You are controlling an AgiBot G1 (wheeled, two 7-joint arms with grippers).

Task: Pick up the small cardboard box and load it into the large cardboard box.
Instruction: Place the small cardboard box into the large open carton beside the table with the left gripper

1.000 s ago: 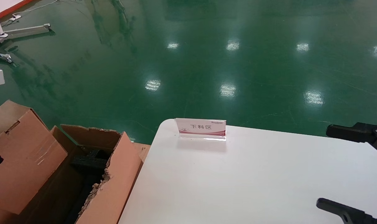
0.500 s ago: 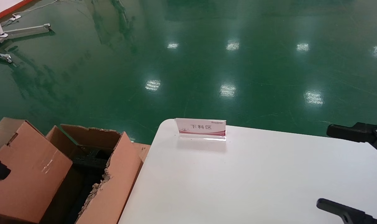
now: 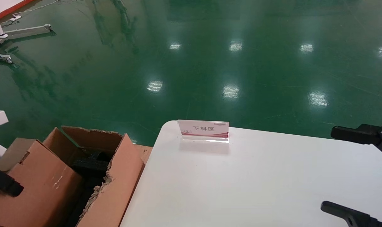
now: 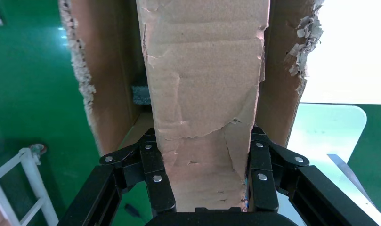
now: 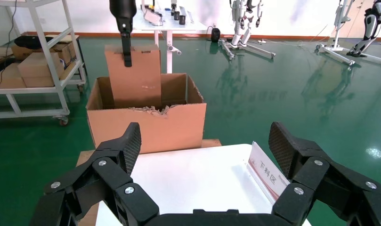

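Lowered, small cardboard box (image 3: 36,186) enters large cardboard box (image 5: 179,125), left gripper (image 4: 205,183) clamped

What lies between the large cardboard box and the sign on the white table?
Head view: only bare white table separates the large cardboard box from the sign.

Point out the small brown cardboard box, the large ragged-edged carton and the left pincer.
Small brown cardboard box (image 3: 36,186), head view, front face.
Large ragged-edged brown carton (image 5: 172,127), right wrist view, front wall.
Left pincer (image 4: 203,176), left wrist view, between fingertips clamping the box.
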